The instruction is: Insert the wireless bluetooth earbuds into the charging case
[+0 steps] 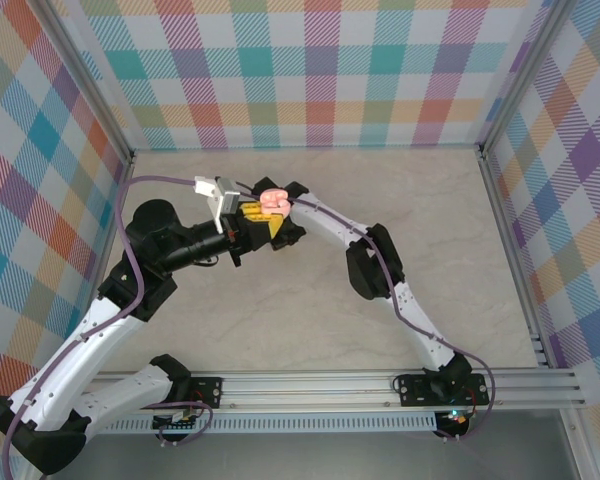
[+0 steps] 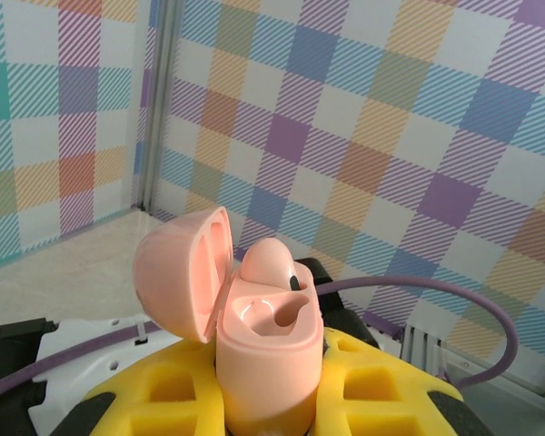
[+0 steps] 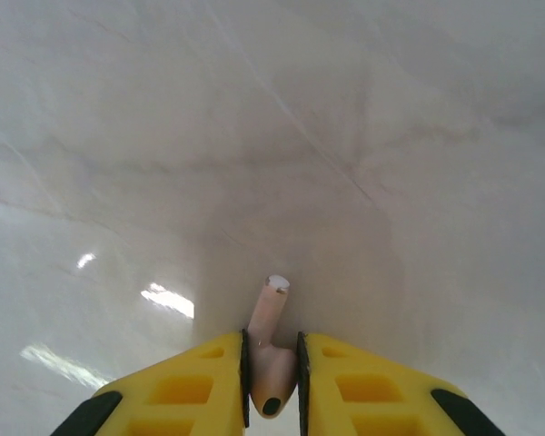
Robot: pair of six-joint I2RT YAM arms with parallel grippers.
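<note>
The pink stemmed plastic earbud (image 3: 266, 318) is pinched by its bulb end between the yellow foam-padded fingers of the right end effector (image 3: 272, 341). Its stem points away, toward the pale marbled counter (image 3: 391, 136), which is right beneath it. To my eye that grip is small, so the earbud could twist or squirt out if the stem catches a rim going in, and it would then drop to the counter. The open pink clamshell charging case (image 2: 268, 363) stands upright, clamped in the closed left end effector (image 2: 271, 400) and lifted off the counter. Its rounded lid (image 2: 177, 282) is swung back to one side. The near socket (image 2: 283, 313) looks empty. At the far side sits a second rounded pink piece with a dark spot (image 2: 271, 262), and I cannot tell whether it is fully seated. If the stem arrives tilted or turned the wrong way, I expect it to jam against the moulded well, and pushing harder would likely shift the case in its foam grip. The open lid and that far piece crowd the approach. From above, the two end effectors look very close together, but the left one is well above the right. A purple cable (image 2: 436, 289) loops just behind the case, and plaid wall panels (image 2: 391, 136) enclose the counter on three sides.
</note>
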